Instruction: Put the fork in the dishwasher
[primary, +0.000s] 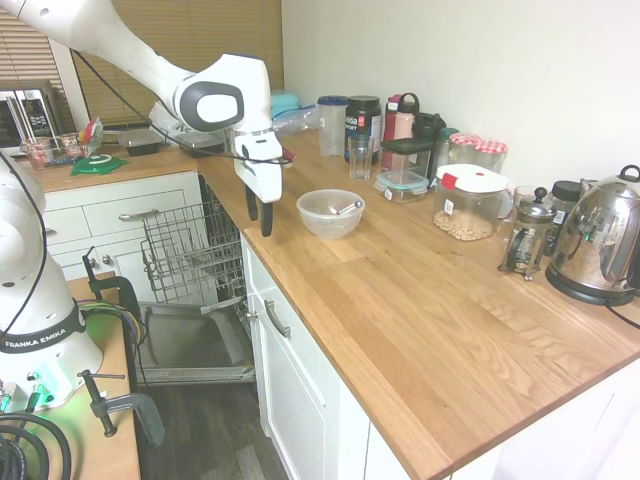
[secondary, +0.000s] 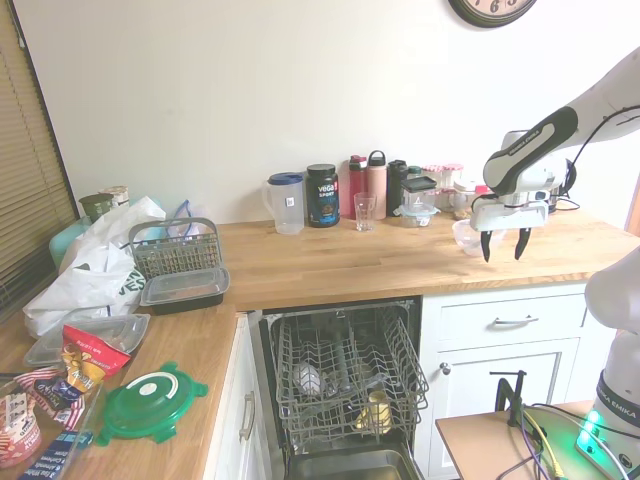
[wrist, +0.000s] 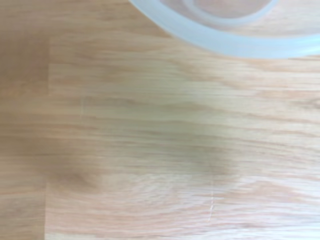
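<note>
In the bowl (primary: 330, 213), slim silvery fork (primary: 347, 208)

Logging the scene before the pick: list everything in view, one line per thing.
fork: one, silvery, inside the bowl
bowl: one, translucent, on the counter beside the gripper
dishwasher: one, grey rack pulled out, door down, under the counter
kettle: one, steel, counter's far end
French press: one, glass, beside the kettle
cutlery basket: one, grey, on a dark tray
lid: one, green, side counter
gripper: one, white with black fingers, open, above the counter
</note>
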